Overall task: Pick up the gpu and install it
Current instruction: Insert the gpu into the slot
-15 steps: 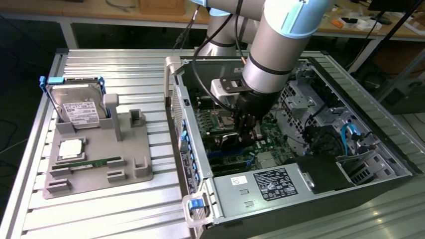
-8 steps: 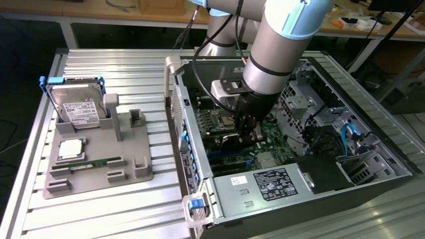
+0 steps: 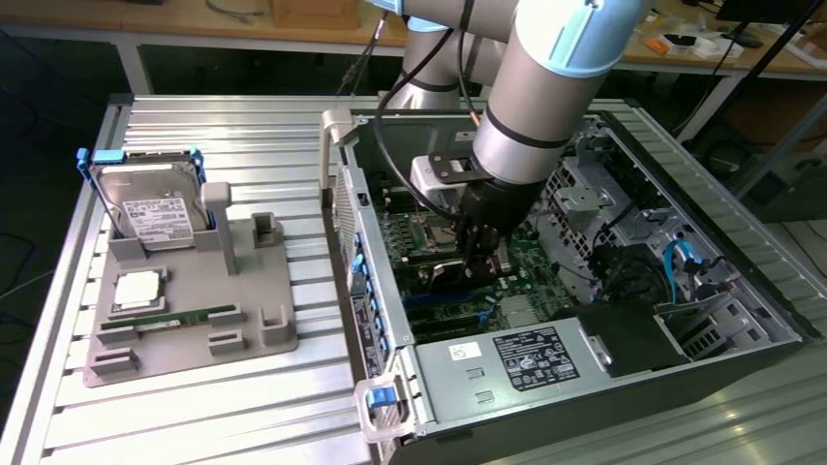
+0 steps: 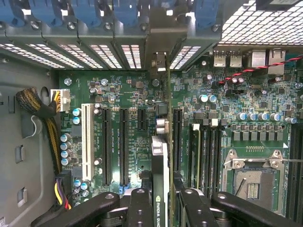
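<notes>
The gpu [image 4: 159, 165] is inside the computer case [image 3: 672, 402], at the exterior view's right of the parts stand [image 3: 265, 334].

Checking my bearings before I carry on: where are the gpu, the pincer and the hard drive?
gpu [image 4: 159, 165]: wrist view, on the card's thin edge facing the camera.
pincer [image 4: 165, 196]: wrist view, midway between its fingertips, which flank the gpu.
hard drive [image 3: 155, 219]: exterior view, on its white label.

Bright light glares white through the vent grille [image 4: 255, 26], leaving shadowed corners.
</notes>
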`<move>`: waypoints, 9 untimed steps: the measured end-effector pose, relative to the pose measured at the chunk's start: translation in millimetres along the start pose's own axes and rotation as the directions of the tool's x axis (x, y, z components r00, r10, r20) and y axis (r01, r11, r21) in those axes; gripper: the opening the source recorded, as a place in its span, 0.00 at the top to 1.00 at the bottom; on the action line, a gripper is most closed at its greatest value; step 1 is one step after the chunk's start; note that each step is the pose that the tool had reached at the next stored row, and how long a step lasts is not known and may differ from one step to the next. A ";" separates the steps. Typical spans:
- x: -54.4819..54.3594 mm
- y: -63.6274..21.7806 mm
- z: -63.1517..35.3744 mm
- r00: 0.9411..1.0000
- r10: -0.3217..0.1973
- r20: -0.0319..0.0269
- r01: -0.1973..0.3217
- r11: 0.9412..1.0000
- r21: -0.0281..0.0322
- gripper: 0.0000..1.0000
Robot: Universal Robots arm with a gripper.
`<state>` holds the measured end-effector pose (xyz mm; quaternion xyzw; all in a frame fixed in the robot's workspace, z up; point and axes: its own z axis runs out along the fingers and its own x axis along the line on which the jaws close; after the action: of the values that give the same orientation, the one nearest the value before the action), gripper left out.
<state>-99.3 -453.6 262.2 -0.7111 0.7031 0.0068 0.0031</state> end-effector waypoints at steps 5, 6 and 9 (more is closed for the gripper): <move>1.1 0.0 0.0 1.000 0.000 0.000 0.000 1.000 0.000 0.73; 1.2 0.0 0.0 1.000 0.000 0.000 0.000 1.000 0.000 0.73; 1.2 0.0 0.0 1.000 0.000 0.000 0.000 1.000 0.000 0.73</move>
<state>-99.3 -454.8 262.2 -0.7111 0.7031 0.0068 0.0031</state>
